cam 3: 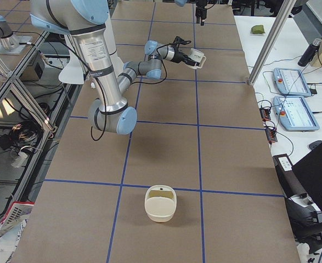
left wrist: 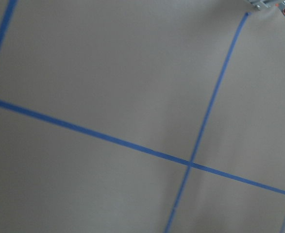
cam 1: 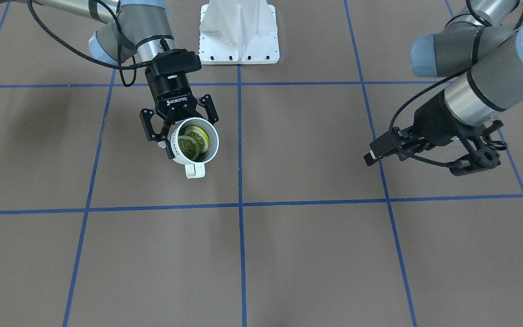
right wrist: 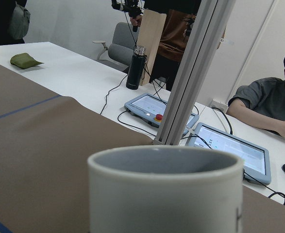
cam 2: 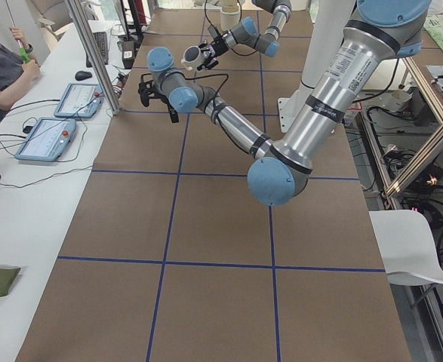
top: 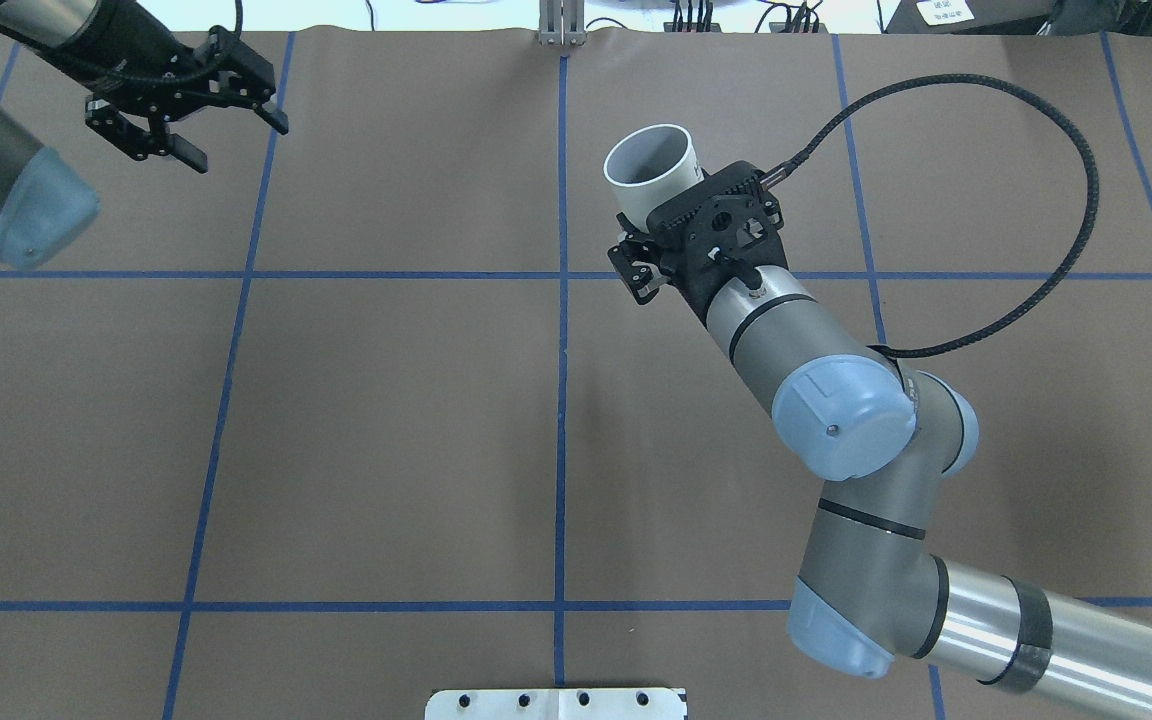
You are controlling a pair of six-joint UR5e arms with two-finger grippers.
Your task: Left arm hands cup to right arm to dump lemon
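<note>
Brown table surface, squared off with blue tape, carries all the work.

1. Layout, from the robot's right end of the table to its left end
- Nearest: a cream bin stands alone on the table, well apart from both arms.
- Middle: the right gripper hangs above the table with its jaws closed on the wall of the cup. The cup is clear of the surface, tipped with its mouth away from the robot and its handle pointing down. The lemon lies inside it.
- Farthest: the left gripper hovers with its jaws spread wide and nothing between them, well apart from the cup.

2. Progress
- Judged from this layout, the handover is complete: the right gripper has the cup and the left gripper is empty.
- The dump is not yet done, since the lemon is in the cup.
- What is left is to carry the cup to a drop point, probably the bin, and tip it until the lemon falls out.

3. View coverage
- Front-facing: the only view that shows the lemon.
- Overhead: looks into the cup mouth but shows only the grey inner wall.
- Right wrist: shows the cup rim and the desk beyond the table, but no lemon.
- Left wrist: shows only bare table and a tape crossing.
- Exterior right: shows the bin, as does the exterior left at its top edge.
</note>
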